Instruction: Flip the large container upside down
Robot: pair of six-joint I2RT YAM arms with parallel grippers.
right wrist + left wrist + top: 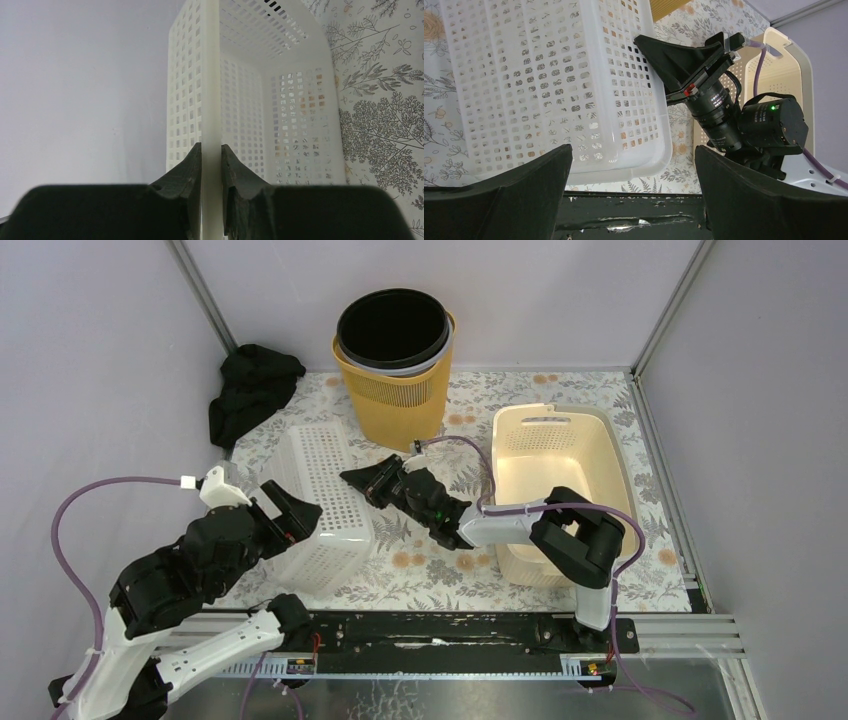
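Note:
The large container is a white perforated basket (320, 502) at left centre of the floral table, tipped up on one long side, its perforated outside showing from above. My right gripper (358, 480) is shut on its rim; in the right wrist view the rim strip runs between the fingertips of the right gripper (211, 146), with the basket's inside (280, 100) to the right. My left gripper (290, 512) stands open at the basket's left long side, apart from it. The left wrist view shows the basket (549, 75) beyond the wide-open left gripper (633, 150), with nothing between its fingers.
A cream basket (560, 470) sits upright on the right, under the right arm. At the back a yellow bin (395, 400) holds a black bucket (393, 330). A black cloth (250, 390) lies at the back left. Enclosure walls stand on three sides.

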